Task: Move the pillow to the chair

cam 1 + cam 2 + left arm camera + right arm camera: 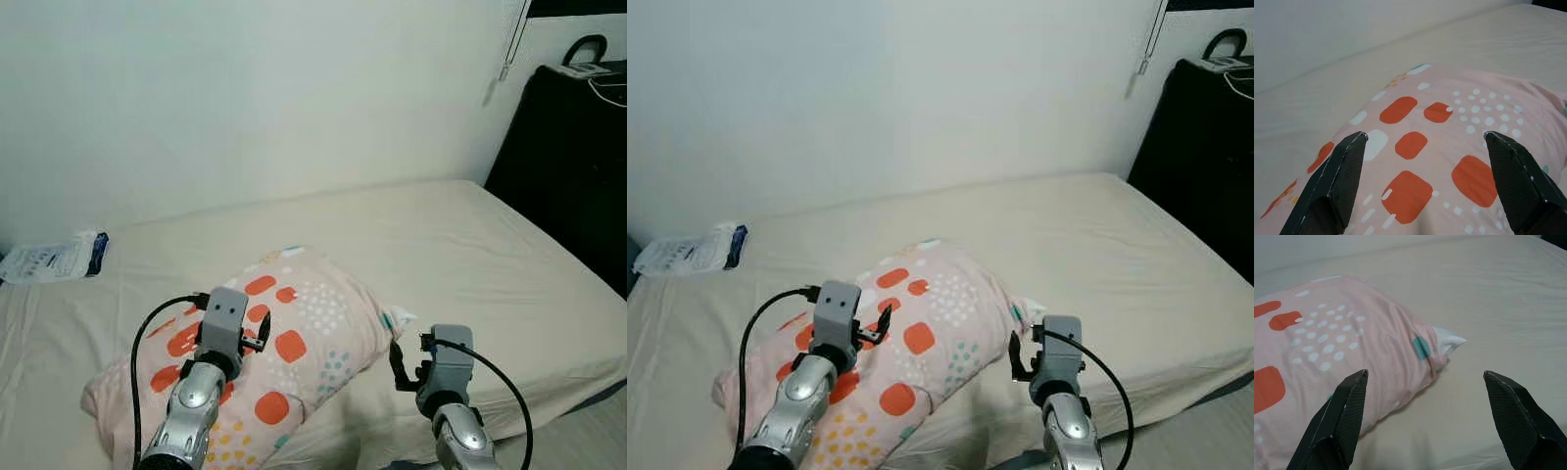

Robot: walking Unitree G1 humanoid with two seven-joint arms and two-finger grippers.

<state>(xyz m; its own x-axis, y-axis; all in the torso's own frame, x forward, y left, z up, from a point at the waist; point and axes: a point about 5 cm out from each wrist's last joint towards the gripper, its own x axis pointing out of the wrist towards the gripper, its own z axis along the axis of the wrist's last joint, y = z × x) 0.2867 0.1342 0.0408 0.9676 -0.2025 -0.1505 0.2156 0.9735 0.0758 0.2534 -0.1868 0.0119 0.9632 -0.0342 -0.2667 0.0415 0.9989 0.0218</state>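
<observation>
Reaching: both my arms are stretched out over the bed toward the pillow, and neither has a grip on it.
Left gripper (1422,139): fingers spread wide, holding nothing; it hovers over the pillow's top, above the orange patches.
Right gripper (1422,377): fingers spread wide, holding nothing; it points at the pillow's near corner, where a white tip pokes out of the cover.
Pillow (294,343): pink, with orange blocks and white dots; it lies flat on the bed near the front edge, between my two arms.
Bed (470,245): beige sheet, lightly creased, running back to the wall.
Progress: by my judgement nothing is done yet. Gripping, lifting, carrying and setting down all remain.
Chair: I cannot pick one out from here, so I expect to turn away from the bed to find it.
Packet (54,259): white and blue, at the bed's far left by the wall, well apart from the pillow.
Black object (573,157): tall and dark, standing by the bed's right side with a cable on top; I judge it something to avoid when swinging right.
</observation>
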